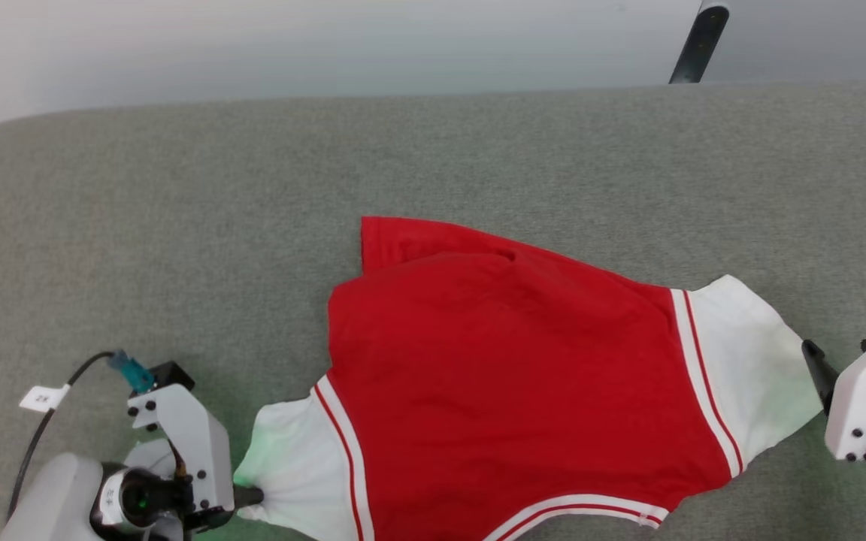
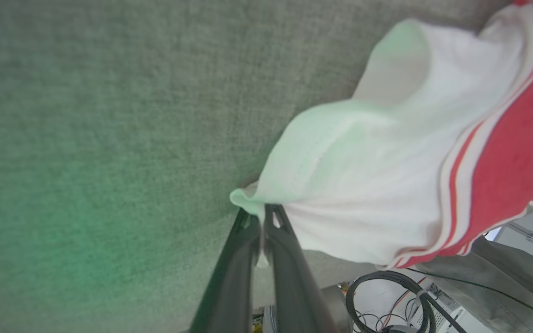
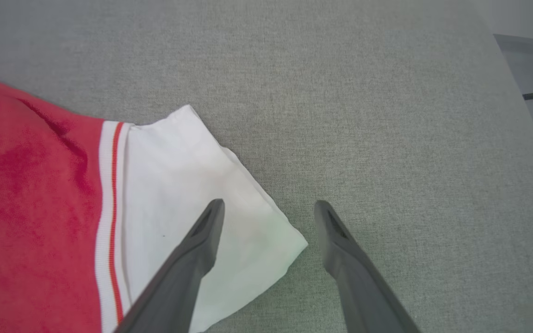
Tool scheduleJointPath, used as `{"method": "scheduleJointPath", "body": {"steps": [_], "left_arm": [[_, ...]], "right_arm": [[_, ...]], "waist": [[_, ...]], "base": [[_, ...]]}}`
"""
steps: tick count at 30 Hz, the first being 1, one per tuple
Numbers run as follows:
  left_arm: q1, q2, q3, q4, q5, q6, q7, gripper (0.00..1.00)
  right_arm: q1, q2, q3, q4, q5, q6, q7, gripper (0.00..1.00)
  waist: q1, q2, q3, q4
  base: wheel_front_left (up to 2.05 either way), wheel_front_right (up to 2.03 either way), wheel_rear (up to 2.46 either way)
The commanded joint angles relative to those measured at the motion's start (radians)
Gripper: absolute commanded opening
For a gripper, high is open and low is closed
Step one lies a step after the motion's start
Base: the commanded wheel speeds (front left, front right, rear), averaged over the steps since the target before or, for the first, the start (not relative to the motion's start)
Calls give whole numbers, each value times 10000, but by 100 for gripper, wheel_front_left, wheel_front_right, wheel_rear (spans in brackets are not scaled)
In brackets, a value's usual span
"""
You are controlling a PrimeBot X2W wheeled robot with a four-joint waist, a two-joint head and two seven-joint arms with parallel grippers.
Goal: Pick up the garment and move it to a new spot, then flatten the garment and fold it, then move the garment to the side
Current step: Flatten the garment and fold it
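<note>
While your left gripper [image 2: 264, 217] pinches the red, white-sleeved fabric shirt [image 1: 508, 361] at seven o'clock and right gripper [image 3: 269, 212] gapes, folding remains.

The garment [image 1: 508, 376] runs off the near edge of the head view, so part of its near hem is cut away. The right pincer [image 1: 835, 347] lies mostly past that view's right edge. The white tag [image 1: 43, 398] on the left cable [image 1: 33, 447] is too small to read.
</note>
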Motion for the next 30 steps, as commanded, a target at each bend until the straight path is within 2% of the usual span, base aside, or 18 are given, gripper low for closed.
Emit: {"method": "scheduleJointPath", "body": {"steps": [1, 11, 18, 22, 23, 24, 30], "left_arm": [[-74, -406, -205, 198, 39, -76, -290, 0], [-514, -538, -320, 426, 172, -385, -741, 0], [-770, -582, -321, 586, 173, -512, -991, 0], [-912, -630, -355, 669, 175, -582, -1099, 0], [-942, -645, -351, 689, 170, -603, -1137, 0], [-977, -660, -351, 720, 164, -616, -1171, 0], [-1285, -638, -336, 858, 107, -539, -970, 0]], "right_arm": [[-135, -51, -29, 51, 109, -14, 183, 100], [-584, -608, -503, 562, 400, -14, 2225, 100], [-693, -295, -933, 1073, 430, -13, 3054, 100], [-777, 11, -825, 1405, 461, -10, 3374, 100], [-847, 81, -847, 1490, 506, -5, 3351, 36], [-872, 115, -800, 1599, 523, -4, 3433, 0], [-1047, -15, -659, 1880, 688, -5, 3648, 0]], "waist": [[0, 0, 92, 87], [0, 0, 529, 405], [0, 0, 808, 511], [0, 0, 919, 529], [0, 0, 941, 528], [0, 0, 957, 529], [0, 0, 890, 554]], "base": [[0, 0, 0], [0, 0, 0], [0, 0, 0], [0, 0, 0], [0, 0, 0], [0, 0, 0], [0, 0, 0]]}}
